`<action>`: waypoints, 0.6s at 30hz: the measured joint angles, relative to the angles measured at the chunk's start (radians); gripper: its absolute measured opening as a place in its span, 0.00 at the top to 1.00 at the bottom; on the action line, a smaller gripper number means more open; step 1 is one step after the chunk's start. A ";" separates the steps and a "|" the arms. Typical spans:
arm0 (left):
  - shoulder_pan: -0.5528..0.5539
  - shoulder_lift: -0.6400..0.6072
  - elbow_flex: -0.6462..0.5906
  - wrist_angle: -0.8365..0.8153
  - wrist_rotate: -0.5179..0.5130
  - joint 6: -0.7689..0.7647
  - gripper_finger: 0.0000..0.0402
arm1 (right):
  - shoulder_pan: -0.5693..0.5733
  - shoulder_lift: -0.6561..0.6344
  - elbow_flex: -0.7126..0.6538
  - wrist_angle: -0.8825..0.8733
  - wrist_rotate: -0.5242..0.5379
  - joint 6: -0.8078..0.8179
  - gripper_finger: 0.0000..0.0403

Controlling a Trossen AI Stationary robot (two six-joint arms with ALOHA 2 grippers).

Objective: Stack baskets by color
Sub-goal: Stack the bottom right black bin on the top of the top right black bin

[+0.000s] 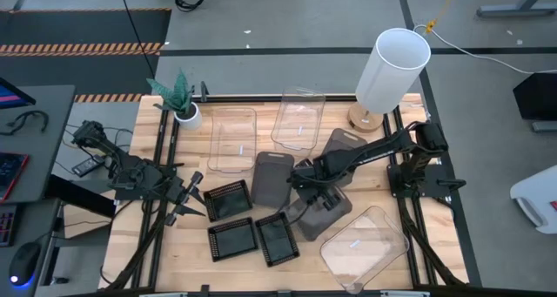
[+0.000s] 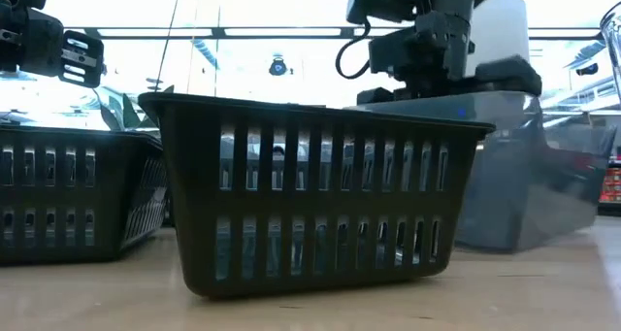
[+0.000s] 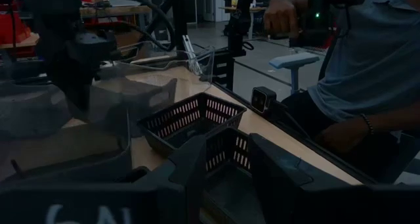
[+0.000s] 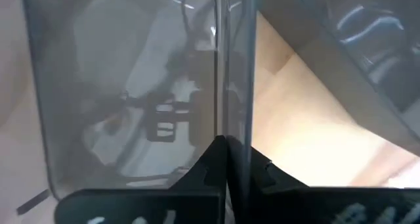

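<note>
Right gripper clamped on the wall of a smoky grey basket; left arm waiting.

We find the right gripper [image 1: 306, 185] at mid-table, its fingers closed thin on the upright rim wall of a smoky grey basket [image 4: 131, 86], which sits among the other grey baskets [image 1: 271, 177] near the table's centre. We judge this bin light, stiff and slick; a pinch on one wall will let it swing and tilt, so a deep bite on the rim is the sound hold. The clear baskets [image 1: 297, 118] lie toward the far edge and the near right corner; the black mesh trays [image 1: 231, 239] lie near the front. The left gripper [image 1: 181, 200] hovers beside the mesh trays, fingers partly apart, holding nothing.
</note>
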 joint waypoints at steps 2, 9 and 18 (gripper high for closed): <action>0.000 0.000 0.000 0.000 0.000 0.000 0.70 | 0.006 -0.005 0.038 -0.051 0.017 -0.001 0.98; 0.000 0.000 0.000 -0.001 0.000 0.000 0.70 | 0.015 -0.044 0.174 -0.220 0.069 -0.003 0.99; 0.000 0.000 0.000 -0.001 0.000 0.000 0.70 | 0.015 -0.233 0.217 -0.260 0.133 -0.141 0.99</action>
